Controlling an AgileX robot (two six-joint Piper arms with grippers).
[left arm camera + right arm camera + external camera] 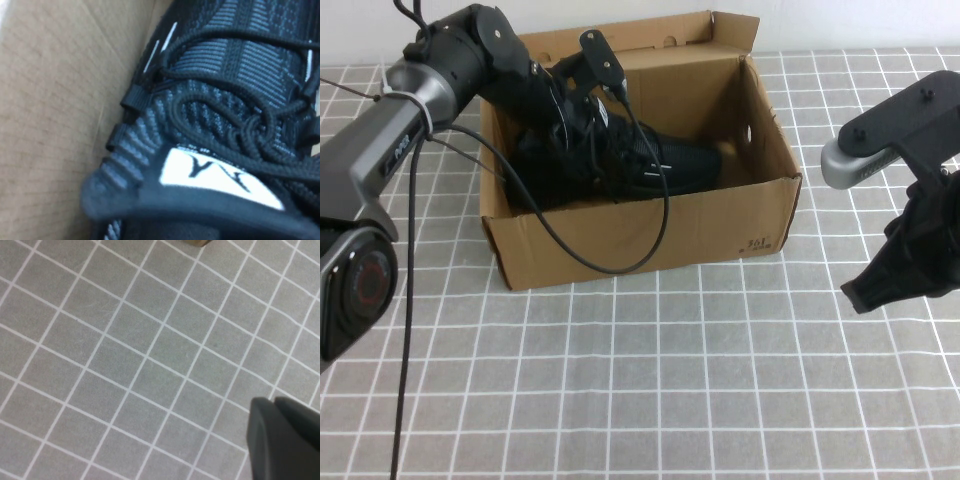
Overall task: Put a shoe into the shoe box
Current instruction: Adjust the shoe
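Left arm: reaches from the left edge of the high view down into the open shoe box [650,245], its black cable looping out over the front wall.
Left tool [582,135]: down inside the box, right over the shoe; its fingertips are lost among black arm, black cable and black shoe, so I cannot tell whether its partly open fingers have hold of anything.
Shoe [650,165]: a black knit lace-up sneaker lying inside the box, toe toward the robot's right; its heel end is covered by the left arm.
Shoe close up [235,100]: the left wrist view is filled with knit upper, black laces and thin white dashes, with brown cardboard wall alongside; the rest is cut off.
Tongue label [220,177]: a white patch with black marks that look like letters, blurred and not readable.
Shoe box: plain brown corrugated cardboard, lid flap standing up at the back, a small hole in the right side wall.
Box print [757,243]: small black marking at the front right corner, reading "361".
Worktop [650,390]: grey cloth with a white grid.
Right tool [870,290]: hangs above the worktop, well apart from the box on the right, fingers closed together and holding nothing; only a dark tip [285,440] shows in the right wrist view.
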